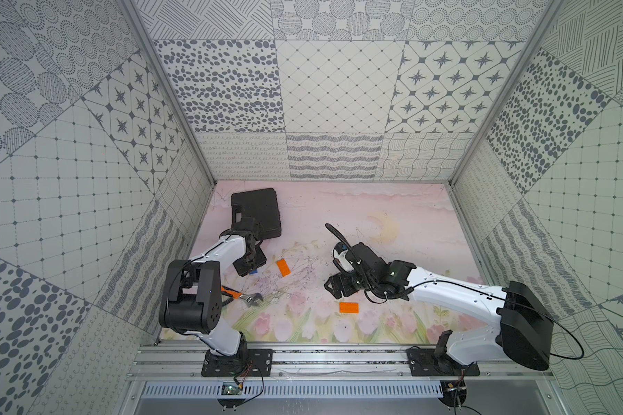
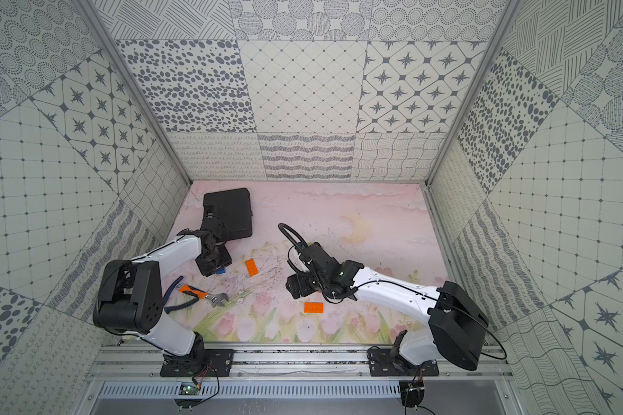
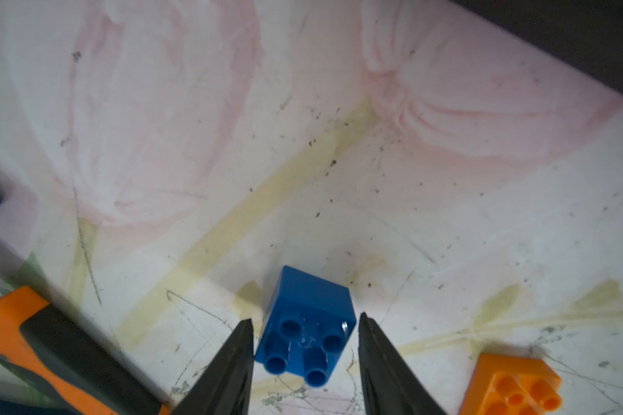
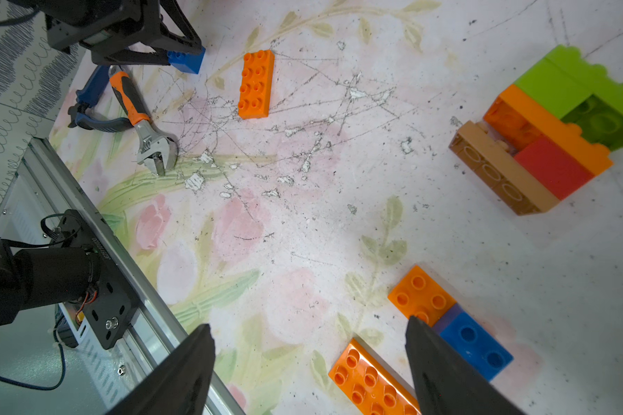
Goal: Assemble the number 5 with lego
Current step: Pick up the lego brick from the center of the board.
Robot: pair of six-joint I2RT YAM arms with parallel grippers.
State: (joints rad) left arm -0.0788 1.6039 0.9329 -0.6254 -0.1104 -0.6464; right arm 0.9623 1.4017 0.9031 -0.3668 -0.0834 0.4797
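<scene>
A blue square lego brick sits on the mat, studs toward the left wrist camera. My left gripper is open and straddles it, each finger a sliver away from a side; both top views show the pair low on the mat. One orange oblong lies just right of it. My right gripper hangs open above the mat, holding nothing. A second orange oblong lies by its finger, next to a joined orange and blue square pair. A joined block of green, orange, red and brown bricks stands farther off.
An orange-handled wrench and blue-handled pliers lie near the left arm's base. A black case rests at the back left, just behind the left wrist. Patterned walls close in the mat on three sides; a metal rail runs along the front.
</scene>
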